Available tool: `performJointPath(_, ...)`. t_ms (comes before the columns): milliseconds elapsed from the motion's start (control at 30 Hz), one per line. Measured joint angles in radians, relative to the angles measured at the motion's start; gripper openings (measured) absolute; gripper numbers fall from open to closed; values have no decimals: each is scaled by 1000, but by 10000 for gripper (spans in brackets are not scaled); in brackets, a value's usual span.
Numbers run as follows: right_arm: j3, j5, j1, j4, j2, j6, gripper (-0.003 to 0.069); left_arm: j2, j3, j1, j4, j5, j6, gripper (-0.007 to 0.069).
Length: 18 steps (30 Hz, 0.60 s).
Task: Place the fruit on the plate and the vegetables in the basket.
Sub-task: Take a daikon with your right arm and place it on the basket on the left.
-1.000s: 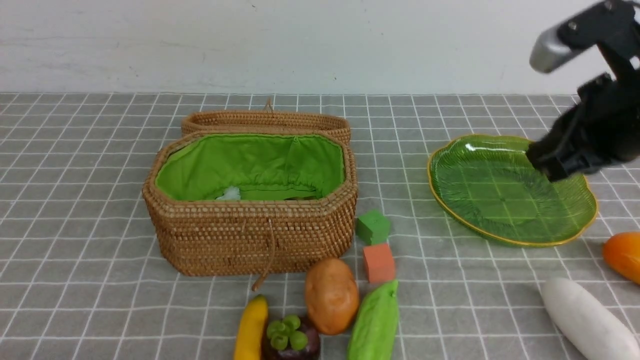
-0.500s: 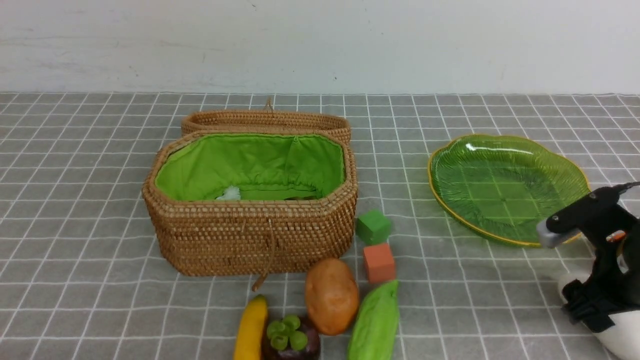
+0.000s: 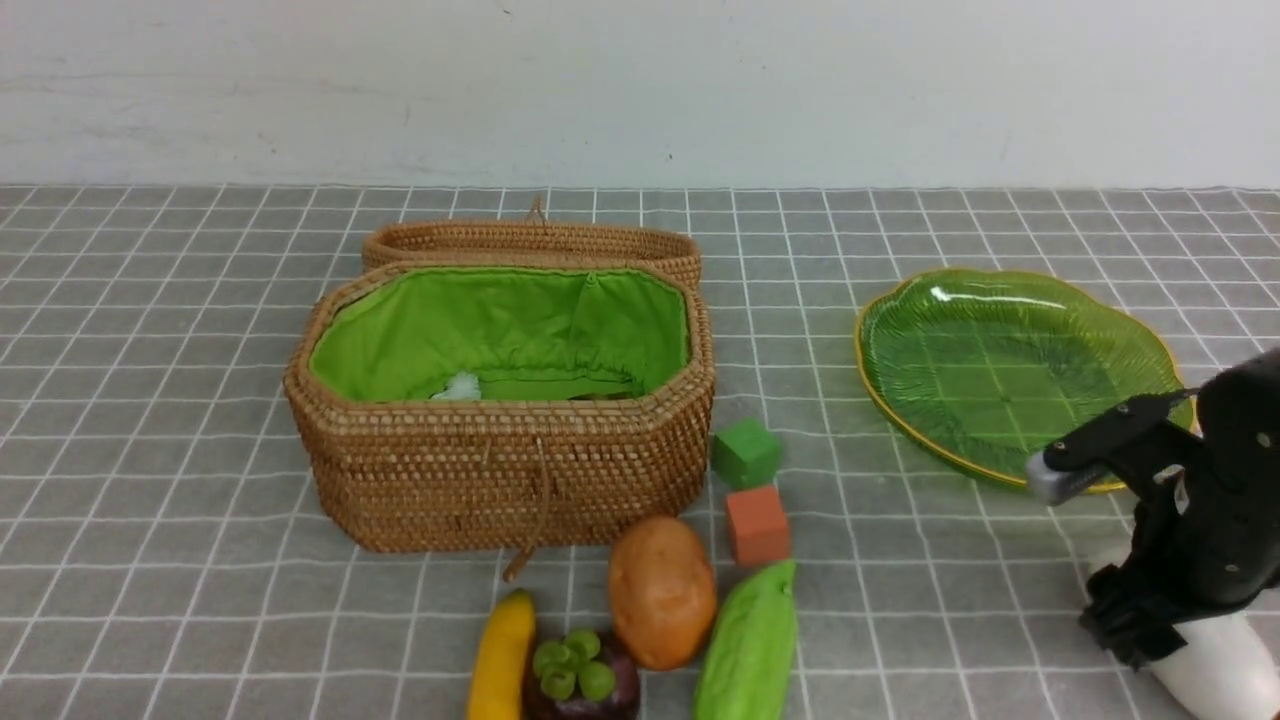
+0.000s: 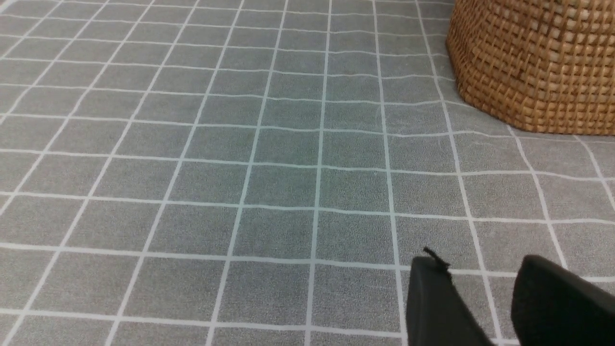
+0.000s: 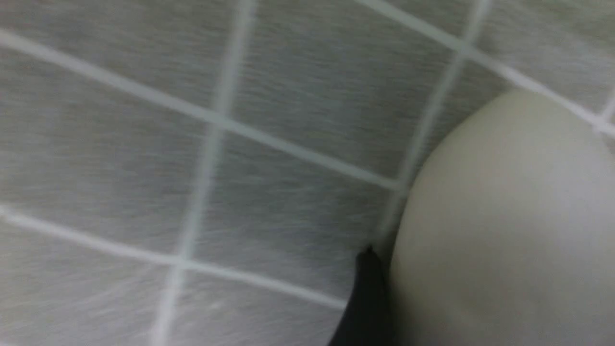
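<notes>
Basket (image 3: 500, 470) and the loose items on the counter (image 3: 150, 400) lie as they did a second ago; only the right arm differs. Then it was up over the plate (image 3: 1000, 380). Now it's low at the near right corner, wrist bent down, right hand (image 3: 1135, 640) on the far end of the white radish (image 3: 1220, 675). Wrist view: one dark finger (image 5: 365, 298) touches the radish's side, the other is out of frame, so can't tell if the grip is closed. The mango seen earlier by the right edge is now hidden behind the arm. Left hand (image 4: 499, 307) hovers over bare counter, fingers a little apart, holding nothing.

The basket is mid-counter and open, with its lid (image 3: 530, 240) just behind. Green lining, small pale thing (image 3: 458, 387) at the bottom, can't tell what. The plate is toward the right edge, and the arm crosses its near rim.

Near edge, middle: gourd (image 3: 750, 640), potato (image 3: 662, 590), banana (image 3: 502, 655), mangosteen (image 3: 580, 680). Green cube (image 3: 746, 452) and orange cube (image 3: 758, 525) sit by the basket's right end.
</notes>
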Motion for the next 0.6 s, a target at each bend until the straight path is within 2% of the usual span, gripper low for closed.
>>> performJointPath(33,-5,9,0,13,-2,0,533,0,0,0,0,0,0,239)
performJointPath(133,-149,149,6,242,-78,-115,533,0,0,0,0,0,0,239)
performJointPath(167,-159,149,6,242,-78,-122,533,0,0,0,0,0,0,239)
performJointPath(233,-293,193,10,450,-140,-213,533,0,0,0,0,0,0,239)
performJointPath(267,-304,197,12,487,-147,-221,533,0,0,0,0,0,0,239)
performJointPath(333,-435,199,46,726,-172,-375,533,0,0,0,0,0,0,239)
performJointPath(367,-443,194,55,763,-173,-389,533,0,0,0,0,0,0,239)
performJointPath(433,-497,156,101,907,-173,-529,533,0,0,0,0,0,0,239)
performJointPath(467,-520,86,160,1045,-165,-656,533,0,0,0,0,0,0,239)
performJointPath(533,-531,-45,252,1223,-136,-869,533,0,0,0,0,0,0,239)
performJointPath(567,-534,-110,295,1295,-114,-967,533,0,0,0,0,0,0,239)
performJointPath(600,-534,-110,295,1295,-109,-986,533,0,0,0,0,0,0,239)
